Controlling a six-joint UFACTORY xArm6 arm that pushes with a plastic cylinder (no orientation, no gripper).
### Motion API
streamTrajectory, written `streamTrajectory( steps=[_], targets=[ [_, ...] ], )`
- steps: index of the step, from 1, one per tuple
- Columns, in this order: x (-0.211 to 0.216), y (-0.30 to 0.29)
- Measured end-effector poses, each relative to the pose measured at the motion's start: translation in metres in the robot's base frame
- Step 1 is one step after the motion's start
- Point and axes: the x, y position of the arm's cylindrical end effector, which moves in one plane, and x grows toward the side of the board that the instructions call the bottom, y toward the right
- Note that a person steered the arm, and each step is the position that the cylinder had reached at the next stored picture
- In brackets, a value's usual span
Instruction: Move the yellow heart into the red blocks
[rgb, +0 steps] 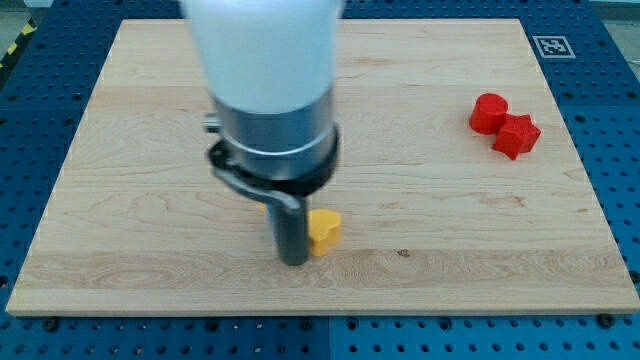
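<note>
The yellow heart (324, 230) lies on the wooden board (130, 230), below the middle of the view. My tip (294, 261) stands right against the heart's left side, touching it or very nearly. The arm's white and dark body (270, 90) rises above the tip and hides the board behind it. Two red blocks sit at the view's right, touching each other: a rounded one (489, 112) and a star-like one (517, 136) just below and to the right of it. They are far to the right of and above the heart.
The board lies on a blue perforated table (610, 120). A black-and-white marker tag (551, 46) sits at the board's top right corner. A small dark knot (404, 252) marks the wood to the right of the heart.
</note>
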Motion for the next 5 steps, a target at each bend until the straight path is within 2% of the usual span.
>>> streamTrajectory(
  steps=[2,3,4,5],
  targets=[
    [0.0,0.061],
    [-0.001,0.054],
    [-0.01,0.022],
    [-0.032,0.038]
  ],
)
